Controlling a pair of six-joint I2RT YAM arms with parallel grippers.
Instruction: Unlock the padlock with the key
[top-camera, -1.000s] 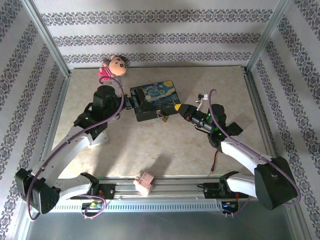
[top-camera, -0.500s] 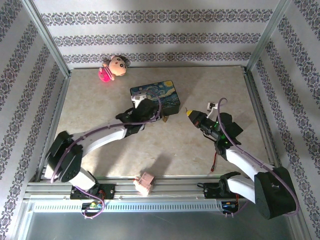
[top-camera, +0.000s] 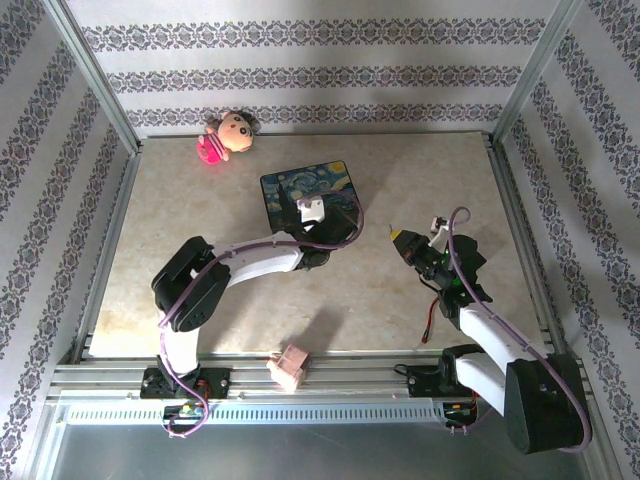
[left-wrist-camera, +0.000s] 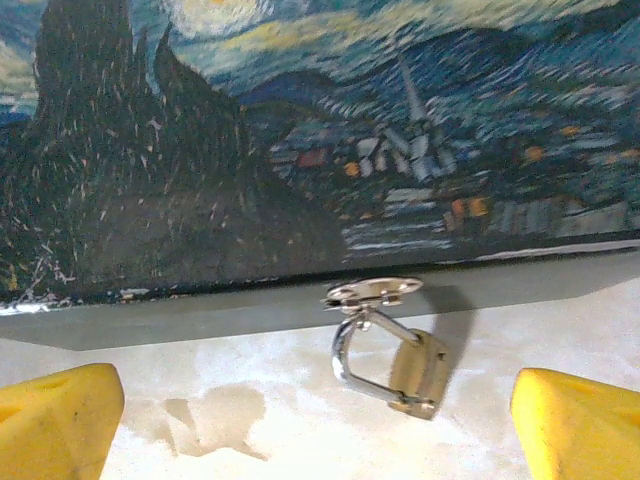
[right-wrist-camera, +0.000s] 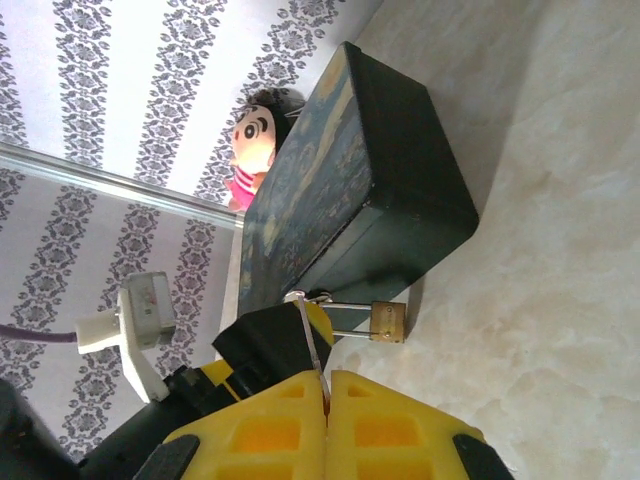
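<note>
The small brass-gold metal padlock looks dull, and its thin silver loop is shiny and smooth. The dark-blue box with a painted starry-night lid shows rough brush marks; its side is matt. The pale stone-look tabletop is smooth.

A beige marbled tabletop is enclosed on three sides by walls papered in white with grey floral stripes. Aluminium posts are set at the far corners, and a slotted metal rail is fixed along the near edge.

A marbled table carries a starry box, its padlock and a doll.
</note>
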